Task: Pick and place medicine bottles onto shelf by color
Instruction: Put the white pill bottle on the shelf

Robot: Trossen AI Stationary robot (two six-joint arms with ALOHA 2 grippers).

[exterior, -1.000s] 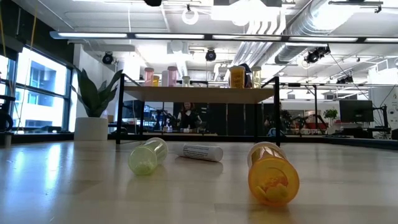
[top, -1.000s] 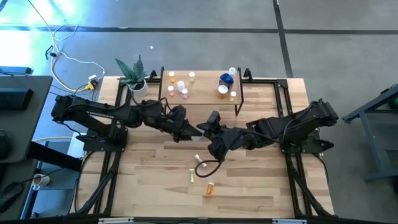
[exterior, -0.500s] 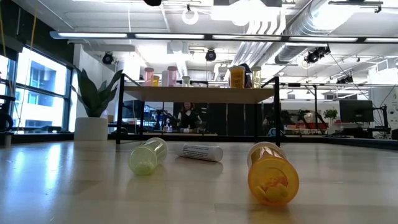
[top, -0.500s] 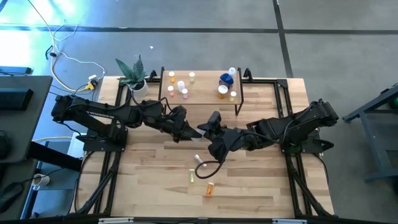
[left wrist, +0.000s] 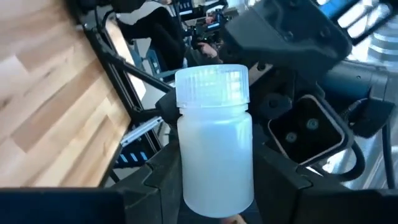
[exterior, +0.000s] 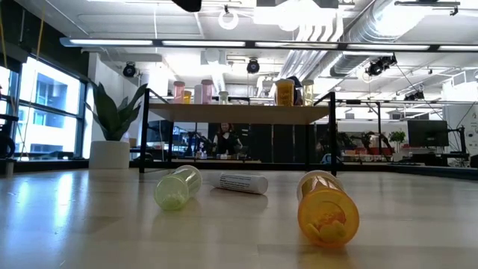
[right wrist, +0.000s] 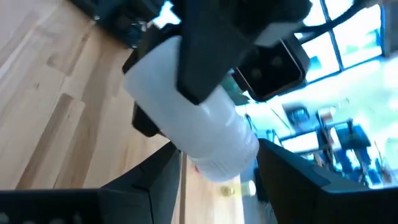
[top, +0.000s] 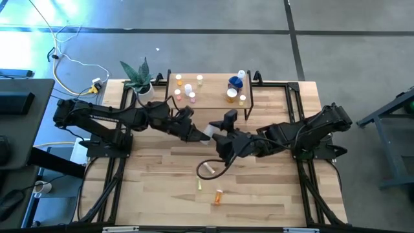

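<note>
A white medicine bottle with a ribbed white cap hangs in the air over the table's middle, between my two grippers. My left gripper comes from the table's left and is shut on it. My right gripper comes from the right; its open fingers stand on either side of the bottle's cap end. On the table lie a white bottle, a yellow-green one and an orange one, each on its side. The shelf at the far edge carries several bottles. My left gripper pinches the white bottle's body, below the cap, between its two fingers. The fingers come about level from the table's left. The bottle is lifted clear of the table, and its cap end sticks out past the fingers toward my right gripper.
A potted plant stands at the far left corner beside the shelf. A dark cable loops from my right arm through the air above the lying bottles. Bare wood lies toward the near edge.
My right hand has rolled about its own pointing line while staying in place; my left hand has rolled a little. The white bottle between them shows more plainly from above. The bottles lying on the table have kept still.
</note>
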